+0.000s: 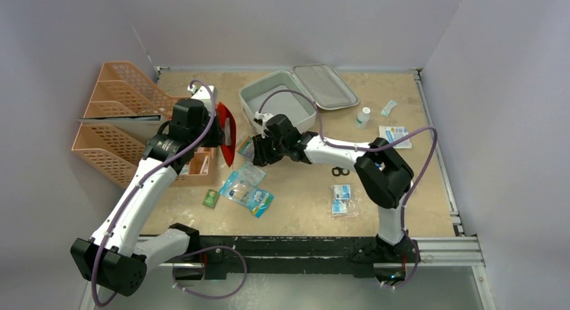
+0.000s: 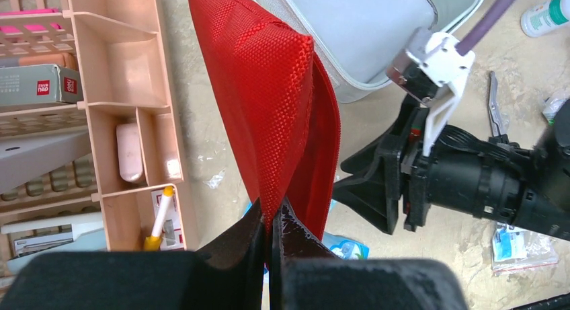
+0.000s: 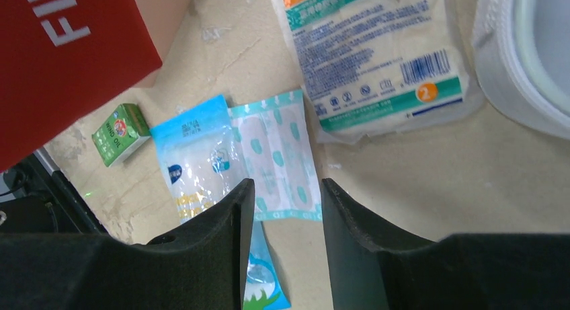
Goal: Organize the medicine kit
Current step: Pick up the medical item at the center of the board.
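the left end effector (image 2: 269,219) grips the red pouch (image 2: 275,88). the right end effector (image 3: 282,196) is half open and empty, with a plaster packet (image 3: 279,155) under it.

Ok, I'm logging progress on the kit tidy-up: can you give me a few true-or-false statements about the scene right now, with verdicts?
1. The left gripper is shut on the red pouch. True.
2. The medicine kit is zipped shut. False: its lid lies open to the right of it.
3. The right gripper holds a plaster packet. False: it is open above the packet, which lies on the table.
4. A white bottle stands on the table outside the kit. True.
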